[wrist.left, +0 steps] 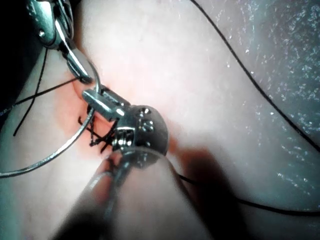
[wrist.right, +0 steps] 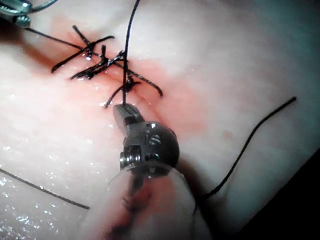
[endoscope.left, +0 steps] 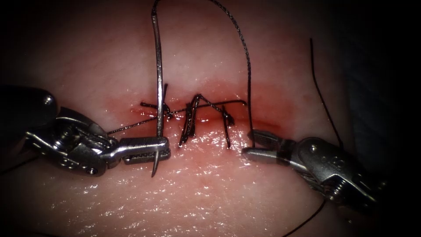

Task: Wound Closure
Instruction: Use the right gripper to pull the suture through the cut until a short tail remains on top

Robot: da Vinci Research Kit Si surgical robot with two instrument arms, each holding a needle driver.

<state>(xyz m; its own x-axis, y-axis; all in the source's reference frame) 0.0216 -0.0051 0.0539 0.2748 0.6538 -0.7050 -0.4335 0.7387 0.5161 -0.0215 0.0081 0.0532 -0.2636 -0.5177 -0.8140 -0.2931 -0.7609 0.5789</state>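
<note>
My left tool (endoscope.left: 164, 147) comes in from the left, jaws shut on the curved needle (endoscope.left: 158, 79) close to its pointed end. The point sticks out just below the jaws, free of the tissue (endoscope.left: 210, 193). The needle's body rises over the left part of the cut (endoscope.left: 263, 120). Thread (endoscope.left: 248, 66) arcs from the needle's tail down to my right tool (endoscope.left: 250, 143), whose jaws are shut on it at the cut's right end. In the left wrist view the left tool (wrist.left: 94, 97) grips the needle (wrist.left: 60, 150). In the right wrist view the right tool (wrist.right: 121, 111) holds the thread (wrist.right: 129, 45).
Several dark stitches with knots (endoscope.left: 193, 116) cross the cut, with red fluid (endoscope.left: 210, 131) around them. A loose thread end (endoscope.left: 323, 96) lies on the right side. The other arm's tool shows as the right tool (wrist.left: 65, 45) and the left tool (wrist.right: 15, 12).
</note>
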